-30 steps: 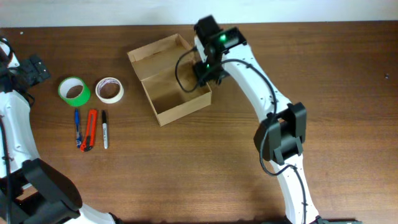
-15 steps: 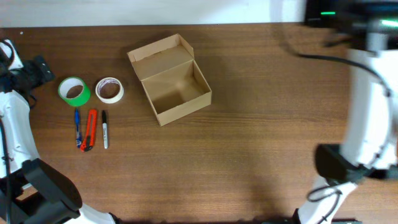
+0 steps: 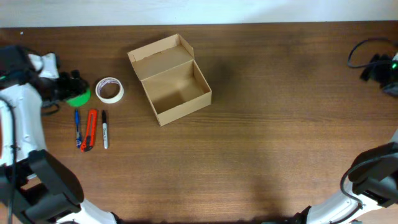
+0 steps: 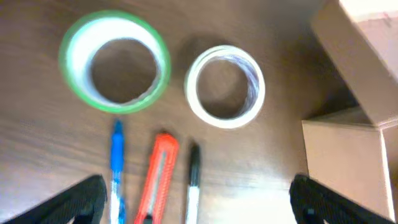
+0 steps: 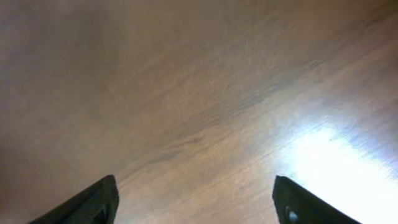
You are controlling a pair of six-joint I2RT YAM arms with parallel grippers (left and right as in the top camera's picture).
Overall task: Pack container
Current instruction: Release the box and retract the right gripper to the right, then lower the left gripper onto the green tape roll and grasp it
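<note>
Overhead view: the container (image 3: pixel 177 93) sits left of centre on the table (image 3: pixel 280 124), flap folded back so its empty inside can be filled. Laid out beside it, within reach of the left gripper (image 4: pixel 202 202), which hovers with fingers wide apart, are a green tape roll (image 4: pixel 160 65), white tape roll (image 4: pixel 255 87), blue pen (image 4: pixel 116 168), orange cutter (image 4: pixel 158 174) and black marker (image 4: pixel 193 186). The right gripper (image 5: pixel 196 202), also spread, hangs at the far right, seemingly parked out of the way. No writing is legible

Dark brown wood-grain table (image 3: pixel 280 124) is seen filling nearly all of the overhead view. A pale strip (image 3: pixel 186 9) is visible past its far edge; wall or floor can't be told. Bright glare (image 5: pixel 339 158) is caught on the tabletop in the right wrist view.
</note>
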